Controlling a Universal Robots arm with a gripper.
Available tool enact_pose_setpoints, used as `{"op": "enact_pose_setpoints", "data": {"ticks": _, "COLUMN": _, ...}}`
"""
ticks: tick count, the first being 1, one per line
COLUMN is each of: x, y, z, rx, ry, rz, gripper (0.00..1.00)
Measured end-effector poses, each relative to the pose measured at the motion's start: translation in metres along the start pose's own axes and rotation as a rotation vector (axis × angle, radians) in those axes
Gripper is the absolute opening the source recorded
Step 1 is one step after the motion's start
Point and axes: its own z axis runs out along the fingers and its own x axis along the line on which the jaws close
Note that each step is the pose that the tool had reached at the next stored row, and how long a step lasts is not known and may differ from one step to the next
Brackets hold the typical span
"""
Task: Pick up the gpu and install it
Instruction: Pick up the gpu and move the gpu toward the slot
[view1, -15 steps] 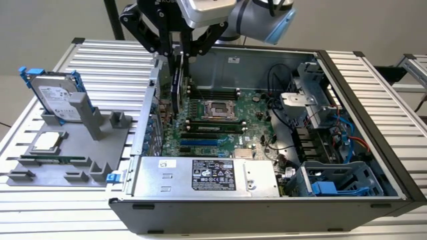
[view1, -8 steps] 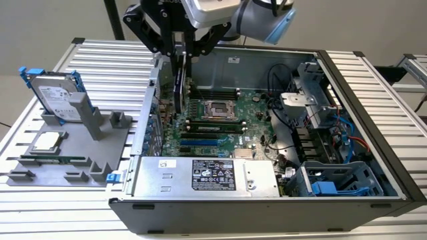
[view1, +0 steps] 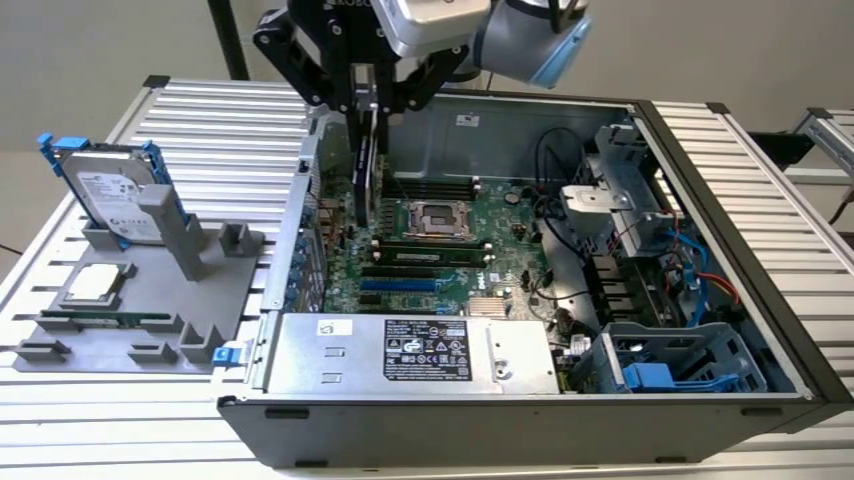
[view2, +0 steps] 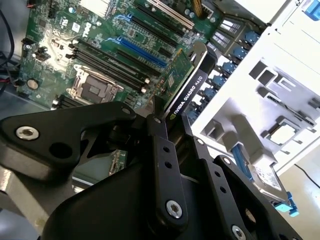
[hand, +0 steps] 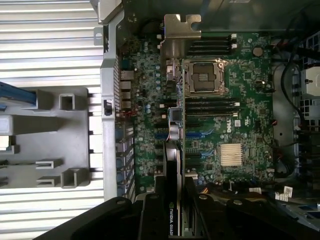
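Note:
My gripper (view1: 370, 98) is shut on the gpu (view1: 362, 160), holding it upright and edge-down over the motherboard (view1: 441, 245) inside the open computer case (view1: 747, 250). The card hangs near the case's rear wall on the exterior view's left, its lower edge well above the expansion slots (view1: 400, 283). In the second wrist view the gpu (view2: 184, 85) shows its black cooler side and a green board edge, clamped between the black fingers (view2: 161, 145). In the first wrist view the gpu (hand: 172, 165) appears edge-on with its silver bracket (hand: 178, 37) at the far end.
A grey holder (view1: 200, 290) on the exterior view's left carries a hard drive with blue rails (view1: 114, 195), a processor (view1: 94, 283) and a memory stick (view1: 107, 320). The power supply (view1: 414, 355), a drive cage (view1: 667, 370) and cables (view1: 694, 260) fill the case's near and right parts.

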Motion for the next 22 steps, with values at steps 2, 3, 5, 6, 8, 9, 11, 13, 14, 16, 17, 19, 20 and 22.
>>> {"op": "enact_pose_setpoints", "data": {"ticks": 2, "x": -0.0009, "y": 0.0000, "z": 0.0001, "rx": -0.0001, "ry": -0.0001, "rz": 0.000, "gripper": 0.00}}
{"op": "enact_pose_setpoints", "data": {"ticks": 3, "x": -0.0013, "y": 0.0001, "z": 0.0001, "rx": -0.0001, "ry": 0.0000, "rz": 0.000, "gripper": 0.00}}
{"op": "enact_pose_setpoints", "data": {"ticks": 5, "x": -0.0025, "y": 0.0002, "z": 0.0001, "rx": 0.0000, "ry": 0.0000, "rz": 0.000, "gripper": 0.00}}
{"op": "enact_pose_setpoints", "data": {"ticks": 6, "x": -0.0031, "y": 0.0002, "z": 0.0001, "rx": 0.0000, "ry": 0.0000, "rz": 0.000, "gripper": 0.00}}
{"op": "enact_pose_setpoints", "data": {"ticks": 8, "x": -0.0042, "y": 0.0002, "z": 0.0002, "rx": -0.0001, "ry": -0.0001, "rz": 0.000, "gripper": 0.00}}
{"op": "enact_pose_setpoints", "data": {"ticks": 9, "x": -0.0047, "y": 0.0003, "z": 0.0002, "rx": -0.0001, "ry": 0.0000, "rz": 0.000, "gripper": 0.00}}
{"op": "enact_pose_setpoints", "data": {"ticks": 11, "x": -0.0056, "y": 0.0003, "z": 0.0002, "rx": 0.0000, "ry": 0.0000, "rz": 0.000, "gripper": 0.00}}
{"op": "enact_pose_setpoints", "data": {"ticks": 13, "x": -0.0066, "y": 0.0004, "z": 0.0003, "rx": -0.0001, "ry": 0.0000, "rz": 0.000, "gripper": 0.00}}
{"op": "enact_pose_setpoints", "data": {"ticks": 14, "x": -0.0072, "y": 0.0004, "z": 0.0003, "rx": -0.0001, "ry": 0.0000, "rz": 0.000, "gripper": 0.00}}
{"op": "enact_pose_setpoints", "data": {"ticks": 16, "x": -0.0082, "y": 0.0005, "z": 0.0003, "rx": -0.0001, "ry": 0.0000, "rz": 0.000, "gripper": 0.00}}
{"op": "enact_pose_setpoints", "data": {"ticks": 17, "x": -0.0087, "y": 0.0005, "z": 0.0003, "rx": 0.0000, "ry": 0.0000, "rz": 0.000, "gripper": 0.00}}
{"op": "enact_pose_setpoints", "data": {"ticks": 19, "x": -0.0099, "y": 0.0006, "z": 0.0004, "rx": 0.0000, "ry": 0.0000, "rz": 0.000, "gripper": 0.00}}
{"op": "enact_pose_setpoints", "data": {"ticks": 20, "x": -0.0106, "y": 0.0006, "z": 0.0004, "rx": -0.0001, "ry": 0.0000, "rz": 0.000, "gripper": 0.00}}
{"op": "enact_pose_setpoints", "data": {"ticks": 22, "x": -0.0121, "y": 0.0007, "z": 0.0005, "rx": -0.0001, "ry": 0.0000, "rz": 0.000, "gripper": 0.00}}
